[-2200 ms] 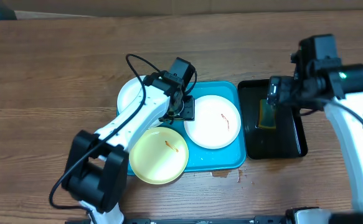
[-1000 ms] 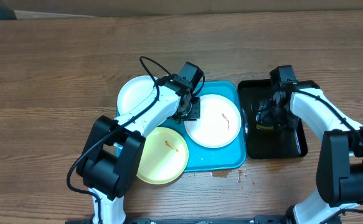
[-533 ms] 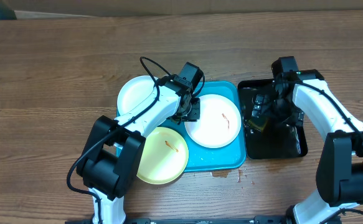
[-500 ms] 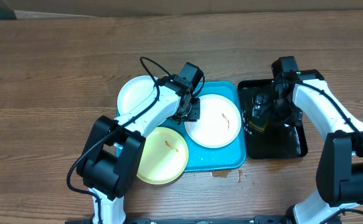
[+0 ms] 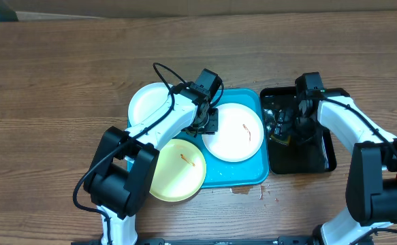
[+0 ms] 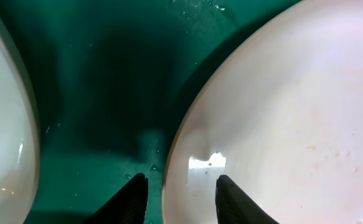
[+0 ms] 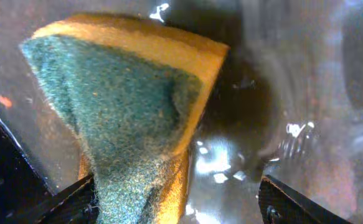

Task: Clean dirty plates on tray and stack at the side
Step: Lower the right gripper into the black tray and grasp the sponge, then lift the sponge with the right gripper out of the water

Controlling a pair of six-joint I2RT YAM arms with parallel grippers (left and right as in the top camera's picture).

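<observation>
Right arm [image 5: 351, 122] swung lower over glossy black tray [image 5: 321, 160] | right end effector [image 7: 180, 202] wide open, yellow-green sponge [image 7: 119, 106] off-centre: may pinch only a corner | left end effector [image 6: 181, 199] part-open astride smeared white plate [image 6: 281, 112] rim, turquoise tray [image 5: 232, 173] right half.

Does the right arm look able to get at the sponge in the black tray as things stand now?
Probably yes. The right gripper is open just above the black tray, and the sponge lies between its fingers with nothing covering it.

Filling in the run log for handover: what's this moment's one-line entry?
left gripper: open, astride white plate rim on tray | right gripper: open, sponge between jaws, in black tray
</observation>
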